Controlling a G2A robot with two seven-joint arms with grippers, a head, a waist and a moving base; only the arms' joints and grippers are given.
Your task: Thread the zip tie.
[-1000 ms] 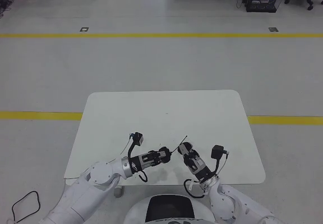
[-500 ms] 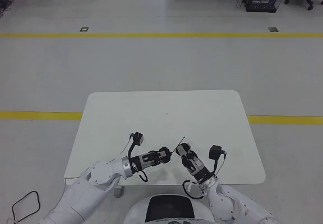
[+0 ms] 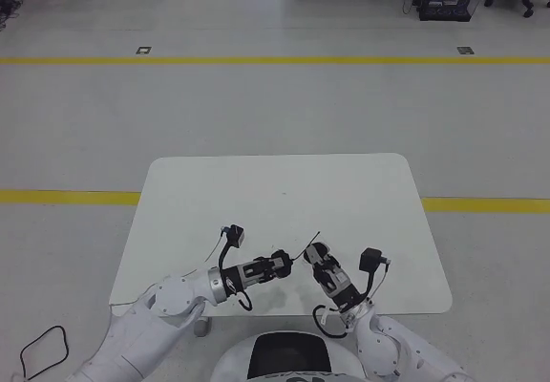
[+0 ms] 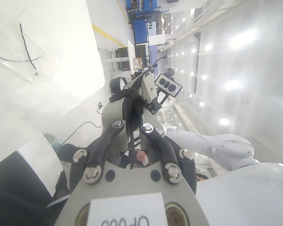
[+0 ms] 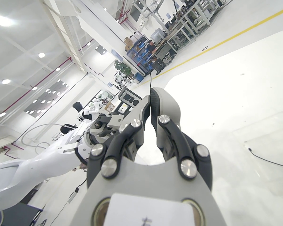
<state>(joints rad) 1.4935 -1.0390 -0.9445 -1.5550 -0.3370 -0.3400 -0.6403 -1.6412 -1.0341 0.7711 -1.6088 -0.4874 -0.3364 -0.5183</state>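
Note:
A thin black zip tie [image 3: 312,239] is held between my two grippers above the front part of the white table [image 3: 256,191]. My right gripper [image 3: 309,252] is shut on it. In the right wrist view the tie's tail [image 5: 150,81] sticks straight out past the closed right gripper [image 5: 150,96]. My left gripper [image 3: 283,259] faces it at close range. In the left wrist view a black strip [image 4: 131,139] runs between the pressed fingers of the left gripper [image 4: 131,109], with the right gripper [image 4: 147,90] just beyond.
A clear flat tray [image 4: 44,64] with a few spare black zip ties [image 4: 26,45] lies on the table; the same tray [image 5: 268,132] appears beside the right gripper. The table's front edge [image 3: 285,307] is just below both wrists.
The right gripper drifted slightly toward the left one and back. Both grips are unchanged.

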